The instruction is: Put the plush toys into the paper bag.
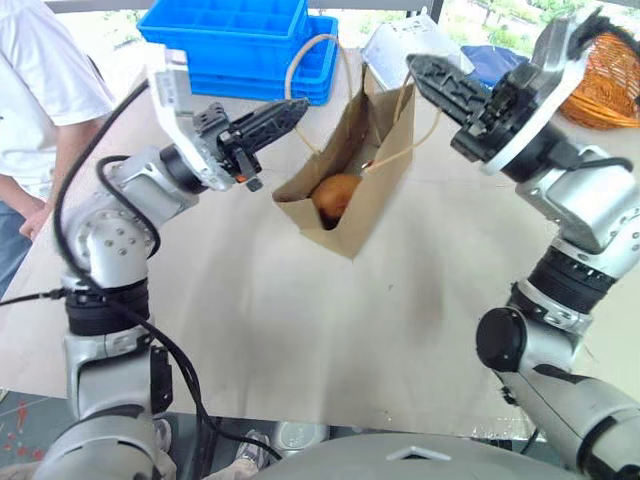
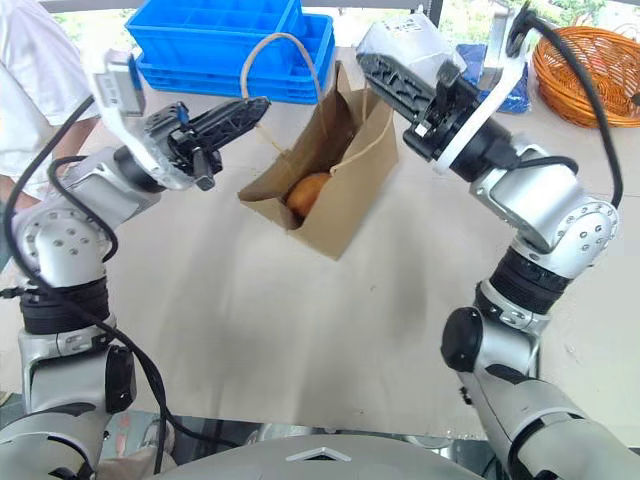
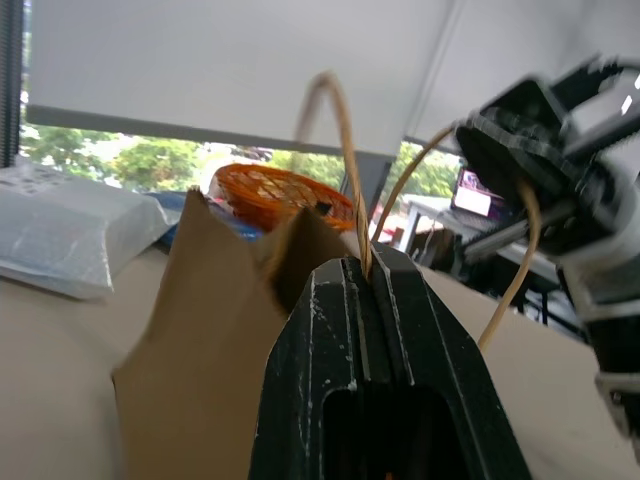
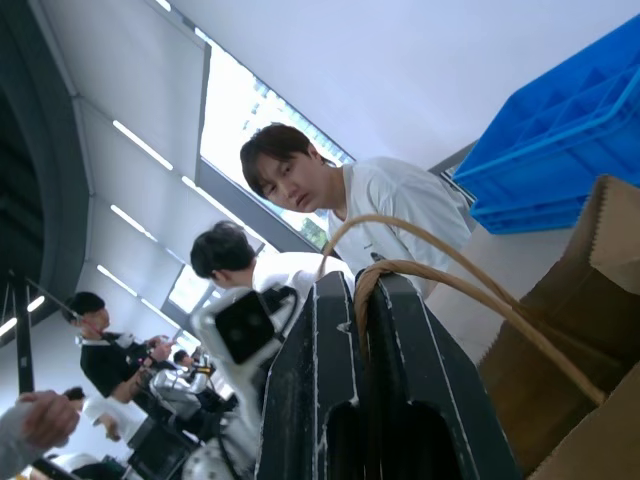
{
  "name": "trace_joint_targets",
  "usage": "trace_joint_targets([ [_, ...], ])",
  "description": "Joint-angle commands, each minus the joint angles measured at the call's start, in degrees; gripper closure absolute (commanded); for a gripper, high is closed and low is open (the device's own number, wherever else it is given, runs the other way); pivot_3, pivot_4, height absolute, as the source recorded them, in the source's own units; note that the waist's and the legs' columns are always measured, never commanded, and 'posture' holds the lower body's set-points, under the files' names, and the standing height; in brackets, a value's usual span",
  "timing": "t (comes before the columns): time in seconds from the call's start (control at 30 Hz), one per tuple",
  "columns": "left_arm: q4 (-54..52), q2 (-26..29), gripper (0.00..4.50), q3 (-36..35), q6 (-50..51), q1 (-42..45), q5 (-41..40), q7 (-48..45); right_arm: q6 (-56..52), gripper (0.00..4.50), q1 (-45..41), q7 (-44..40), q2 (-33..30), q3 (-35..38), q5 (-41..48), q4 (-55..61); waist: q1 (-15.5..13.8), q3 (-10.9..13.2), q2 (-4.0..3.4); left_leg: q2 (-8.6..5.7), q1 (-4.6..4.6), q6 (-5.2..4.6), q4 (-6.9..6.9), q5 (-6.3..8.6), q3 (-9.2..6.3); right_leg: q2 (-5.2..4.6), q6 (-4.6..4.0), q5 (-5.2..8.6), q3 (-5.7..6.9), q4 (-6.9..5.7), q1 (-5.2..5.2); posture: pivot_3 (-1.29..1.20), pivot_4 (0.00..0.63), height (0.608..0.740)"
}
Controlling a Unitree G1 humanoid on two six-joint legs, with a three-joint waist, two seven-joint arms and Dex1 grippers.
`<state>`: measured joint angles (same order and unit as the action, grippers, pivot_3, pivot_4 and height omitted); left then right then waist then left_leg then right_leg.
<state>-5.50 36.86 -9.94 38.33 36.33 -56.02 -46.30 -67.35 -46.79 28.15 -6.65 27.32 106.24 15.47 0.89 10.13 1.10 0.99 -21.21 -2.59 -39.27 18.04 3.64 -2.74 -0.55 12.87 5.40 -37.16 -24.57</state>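
**Ana:** Head views first, then. What do they give that the wrists don't?

**Ben:** The whole layout. The tan table [image 1: 300, 330] runs across the scene, with the paper bag [image 1: 350, 185] hanging above it, tilted, strung between the two grippers by its cord handles. Behind it sit blue crates [image 1: 240, 45], a wicker basket [image 2: 590, 70] at the far right, and a white plastic bag [image 2: 405, 40]. A person in a white shirt [image 1: 45, 80] stands at the left edge of the table.

**Ana:** And the wrist views?

**Ben:** They show the grips close up. In the left wrist view the left gripper [image 3: 372, 275] has its fingers pressed together on one tan handle cord [image 3: 345, 170], which loops up from between them. In the right wrist view the right gripper [image 4: 358, 290] pinches the other handle cord [image 4: 450, 285] the same way, and several more people show in the background.

**Ana:** How does the bag look?

**Ben:** Plain brown kraft paper, mouth open toward the camera, sides creased.

**Ana:** The toys?

**Ben:** The brown plush toy [image 1: 335, 197] lies inside, a rounded orange-brown shape near the bottom. I cannot tell whether the white one is in there.

**Ana:** Any writing?

**Ben:** None I can read.
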Motion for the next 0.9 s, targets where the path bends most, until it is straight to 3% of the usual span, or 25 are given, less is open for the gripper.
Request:
trace_joint_targets([
  [0.03, 4.1, -0.8, 4.50, 3.0, -5.1, 1.8, 6.4, -5.9, 6.9, 4.48, 3.1, 2.8, -4.6, -6.3, 6.8, 4.4, 0.0, 0.0, 0.01, 0.01, 0.00, 0.00, 0.00, 0.00, 0.00, 0.01, 0.00, 0.00, 0.01, 0.00, 0.00, 0.00, 0.150, 0.740],
  [0.4, 22.9, -0.7, 4.50, 4.6, -12.0, 15.5, 16.1, -19.1, 15.0, 4.48, 1.3, -0.6, -10.2, -10.6, 6.8, 6.0, -0.2, 0.0, 0.03, 0.20, -0.10, -0.03, -0.05, 0.00, 0.36, 0.07, 0.01, 0.00, -0.25, -0.20, -0.26, 0.00, 0.150, 0.740],
  [0.73, 32.4, -0.7, 4.50, 3.7, -11.9, 25.6, 18.9, -25.4, 19.5, 4.48, -1.8, 3.1, -9.6, -12.6, 6.8, 9.2, -0.1, 0.0, 0.04, 0.21, -0.71, -0.13, -0.21, -0.01, 0.44, -0.01, 0.01, -0.02, -0.25, -0.47, -0.90, 0.00, 0.150, 0.740],
  [0.9, 33.0, -3.9, 4.50, 5.8, -15.7, 24.2, 23.5, -24.6, 16.2, 4.48, 2.7, 2.3, -17.6, -15.6, 6.4, 4.8, -0.5, -0.1, 0.10, 0.19, -0.73, -0.15, -0.22, -0.01, 0.50, -0.08, 0.02, -0.02, -0.26, -0.46, -0.88, 0.00, 0.150, 0.740],
])
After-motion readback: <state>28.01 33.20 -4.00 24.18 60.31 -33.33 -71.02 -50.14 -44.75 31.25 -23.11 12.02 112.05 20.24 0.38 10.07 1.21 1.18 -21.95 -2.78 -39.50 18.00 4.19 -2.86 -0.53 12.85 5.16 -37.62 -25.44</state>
